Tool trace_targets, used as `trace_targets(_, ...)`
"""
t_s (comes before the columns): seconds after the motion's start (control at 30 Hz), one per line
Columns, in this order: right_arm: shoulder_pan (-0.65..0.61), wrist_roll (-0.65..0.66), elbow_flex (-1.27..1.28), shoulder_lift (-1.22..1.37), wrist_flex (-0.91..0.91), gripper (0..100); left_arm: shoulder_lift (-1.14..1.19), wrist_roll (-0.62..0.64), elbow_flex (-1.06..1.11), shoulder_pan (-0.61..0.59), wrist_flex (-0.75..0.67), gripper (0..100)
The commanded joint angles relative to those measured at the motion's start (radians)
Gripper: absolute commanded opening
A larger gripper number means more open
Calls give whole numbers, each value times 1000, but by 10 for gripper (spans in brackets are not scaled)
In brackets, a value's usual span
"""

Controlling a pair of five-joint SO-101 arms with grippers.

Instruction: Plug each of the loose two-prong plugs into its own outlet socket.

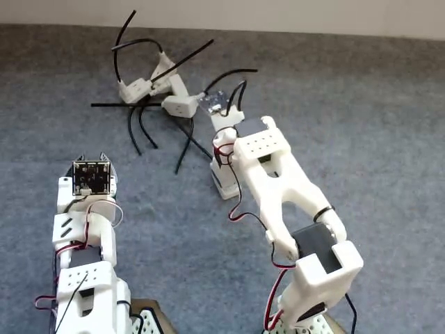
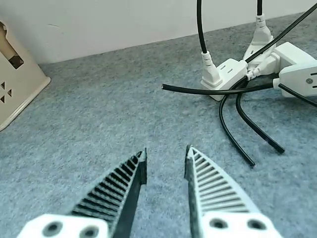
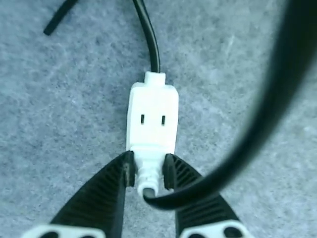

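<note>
Carpet: grey base surface.
Outlet cluster: 11 o'clock, plugs seated.
Left gripper: 9 o'clock, fingers spread over the carpet.
Right gripper: centre, pinching the plug.
Outlet socket: centre, lying flat.
Plug: white, touching the socket's end.

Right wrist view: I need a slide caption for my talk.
Right gripper, jaws closed on a white plug butted against a white outlet socket.
</note>
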Motion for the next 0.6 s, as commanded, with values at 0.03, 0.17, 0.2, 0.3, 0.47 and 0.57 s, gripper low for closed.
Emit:
trace_targets(0.03, 4, 14, 68, -4, -18, 6, -15, 0, 16, 1, 5, 133)
trace_targets(0.17, -2, 14, 179, -5, -97, 6, -15, 0, 16, 1, 5, 133)
trace_targets(0.2, -2, 14, 205, -5, -122, 6, -15, 0, 16, 1, 5, 133)
trace_targets(0.3, -2, 12, 246, -10, -156, 6, -15, 0, 16, 1, 5, 133)
trace_targets(0.47, -10, -6, 173, -10, -151, 132, -15, 0, 16, 1, 5, 133)
trace_targets(0.57, -45, 6, 131, -10, -148, 200, -15, 0, 16, 1, 5, 133)
